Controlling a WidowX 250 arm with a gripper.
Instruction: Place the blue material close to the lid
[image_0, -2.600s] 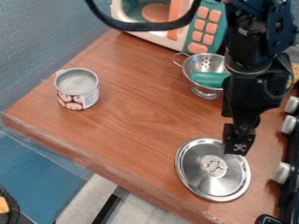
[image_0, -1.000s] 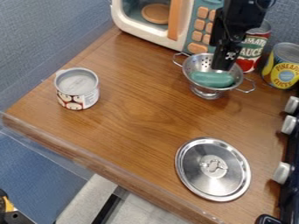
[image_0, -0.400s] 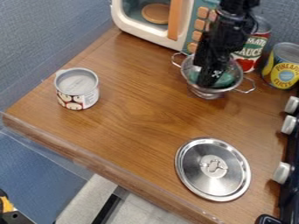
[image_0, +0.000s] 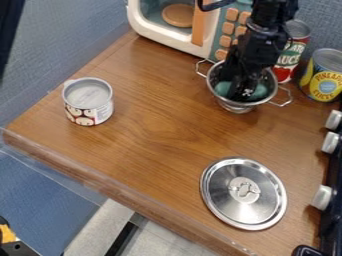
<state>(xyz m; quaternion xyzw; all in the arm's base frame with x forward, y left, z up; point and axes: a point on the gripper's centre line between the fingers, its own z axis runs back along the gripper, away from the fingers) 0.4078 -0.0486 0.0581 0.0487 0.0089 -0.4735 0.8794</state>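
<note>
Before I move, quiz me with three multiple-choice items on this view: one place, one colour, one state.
1. Where is the blue material?
A) On the lid
B) In the colander
C) Inside the microwave

2. What colour are the toy microwave's buttons?
A) Orange
B) Purple
C) Black

3. How is the lid resting?
A) Upright against a can
B) Covering the colander
C) Flat on the counter

Key:
1 B: it shows within the colander's rim, beside the tool.
2 A: orange buttons run down the teal panel.
3 C: its whole round face shows, low on the wood.
</note>
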